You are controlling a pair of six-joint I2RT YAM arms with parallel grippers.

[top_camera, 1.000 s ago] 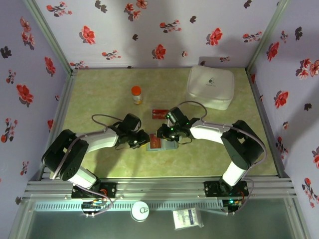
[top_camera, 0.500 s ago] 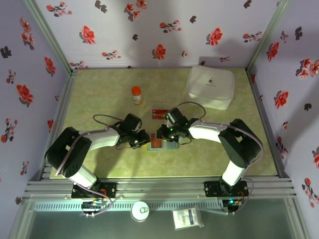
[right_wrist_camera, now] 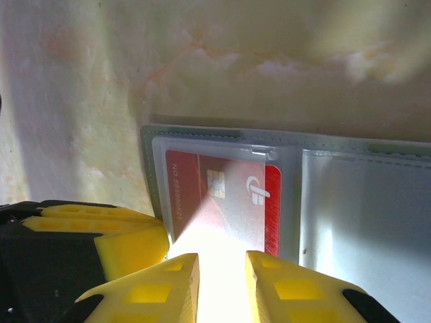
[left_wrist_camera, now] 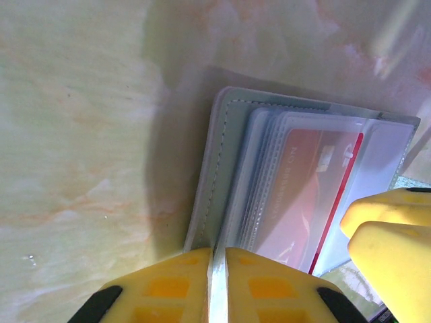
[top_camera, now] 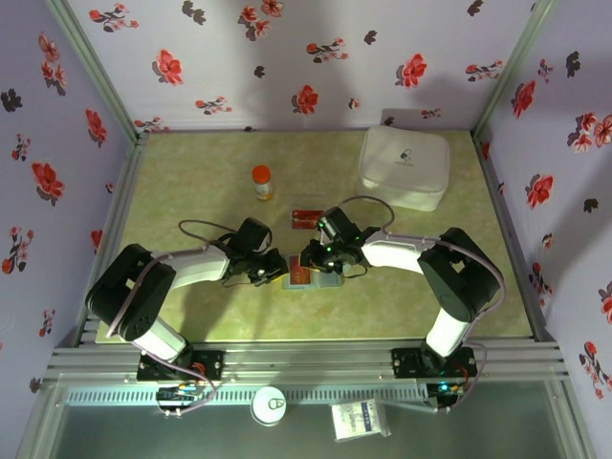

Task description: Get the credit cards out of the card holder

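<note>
From above, the left claw (top_camera: 278, 269), closed slightly since a second ago, is seen meeting the right claw (top_camera: 304, 258) over the card holder (top_camera: 314, 280), now likely anchored. At the left wrist, its grey-blue cover edge is pinched. At the right wrist, a sleeved red credit card (right_wrist_camera: 222, 195) lies under narrowly parted jaws; whether it is gripped cannot be told.

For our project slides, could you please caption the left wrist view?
Left gripper clamps the edge of the open card holder, a red card showing in its clear sleeves.

Table (top_camera: 191, 306) — card holder (top_camera: 330, 280), card (top_camera: 306, 219), bottle (top_camera: 261, 182), case (top_camera: 404, 167)
</note>
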